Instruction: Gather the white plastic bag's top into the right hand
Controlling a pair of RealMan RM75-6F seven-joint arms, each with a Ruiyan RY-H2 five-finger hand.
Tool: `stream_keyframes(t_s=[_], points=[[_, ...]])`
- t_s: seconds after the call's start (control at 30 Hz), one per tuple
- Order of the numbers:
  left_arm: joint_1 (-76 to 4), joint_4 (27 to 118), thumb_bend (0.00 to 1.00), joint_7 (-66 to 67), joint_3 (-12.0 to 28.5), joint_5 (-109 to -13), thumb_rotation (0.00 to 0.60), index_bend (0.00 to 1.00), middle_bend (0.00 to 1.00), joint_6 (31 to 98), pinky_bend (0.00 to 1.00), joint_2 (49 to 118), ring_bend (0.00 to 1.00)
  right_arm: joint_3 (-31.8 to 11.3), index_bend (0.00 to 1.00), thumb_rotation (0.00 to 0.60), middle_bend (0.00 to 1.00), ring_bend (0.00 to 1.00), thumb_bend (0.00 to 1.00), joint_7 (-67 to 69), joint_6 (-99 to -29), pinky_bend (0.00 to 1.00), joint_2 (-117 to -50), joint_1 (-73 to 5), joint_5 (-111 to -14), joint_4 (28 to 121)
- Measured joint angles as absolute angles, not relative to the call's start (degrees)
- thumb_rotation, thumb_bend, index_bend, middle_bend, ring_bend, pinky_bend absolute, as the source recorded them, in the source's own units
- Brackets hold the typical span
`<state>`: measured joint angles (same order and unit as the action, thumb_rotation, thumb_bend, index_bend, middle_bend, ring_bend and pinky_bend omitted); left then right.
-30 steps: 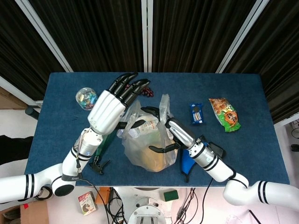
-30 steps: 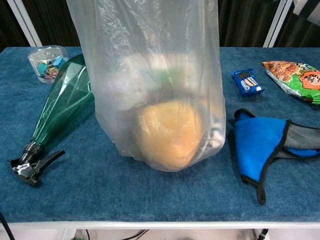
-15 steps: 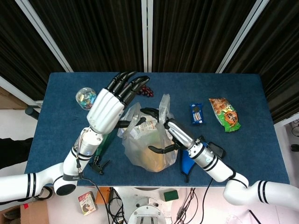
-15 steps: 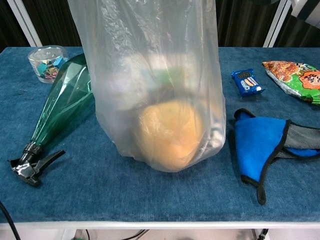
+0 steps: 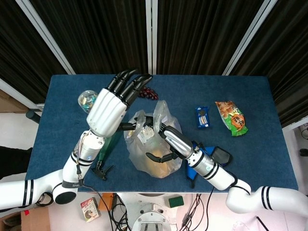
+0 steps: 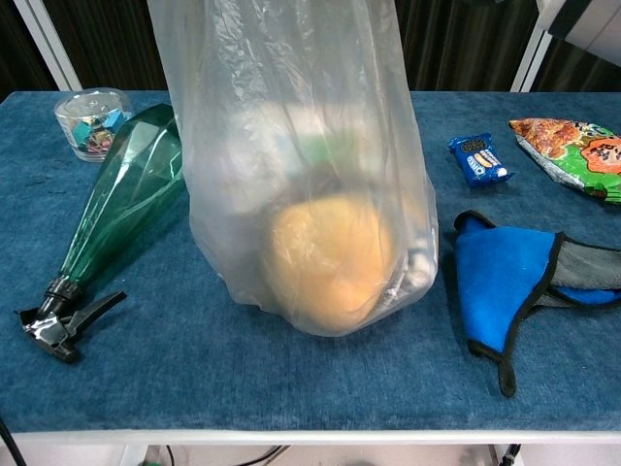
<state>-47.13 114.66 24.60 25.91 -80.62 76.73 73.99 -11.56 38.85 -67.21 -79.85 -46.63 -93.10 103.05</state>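
Observation:
The white plastic bag [image 5: 147, 159] [image 6: 301, 146] stands upright in the middle of the blue table [image 5: 240, 154], with a round orange item [image 6: 325, 257] and packets inside. My right hand [image 5: 169, 138] reaches in from the right, its fingers curled over the bag's upper part and its thumb lower on the side, and it holds gathered plastic. A flap of the bag's top rises just behind those fingers. My left hand [image 5: 107, 109] hovers at the bag's left rim with fingers stretched out and apart, thumb touching the plastic. Neither hand shows in the chest view.
A green spray bottle [image 6: 121, 204] lies left of the bag, with a candy cup [image 6: 92, 121] behind it. To the right are a blue cloth [image 6: 505, 277], a small blue cookie packet [image 6: 480, 160] and a snack packet [image 6: 572, 141]. Something dark red [image 5: 150, 94] lies behind the bag.
My right hand has moved left and drawn the bag's top in, so the bag looks narrower. My left hand has lifted slightly up.

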Motion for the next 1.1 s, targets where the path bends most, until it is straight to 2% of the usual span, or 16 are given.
stream_keyframes(t_s=[0.3,1.1], points=[[-47.58,114.34,0.15,26.87,26.35,-78.7,0.459,0.05,0.17,77.78,0.15,74.63,0.07,-10.65,0.01,0.6,0.05,0.0,0.38,38.99,-68.17,0.0,-80.11,-46.18,-94.19,103.22],[-49.67,117.53,0.16,32.84,26.97,-75.57,0.458,0.05,0.17,77.13,0.15,73.79,0.07,-14.59,0.01,0.6,0.05,0.0,0.36,39.27,-64.44,0.0,-83.22,-50.49,-90.21,101.32]])
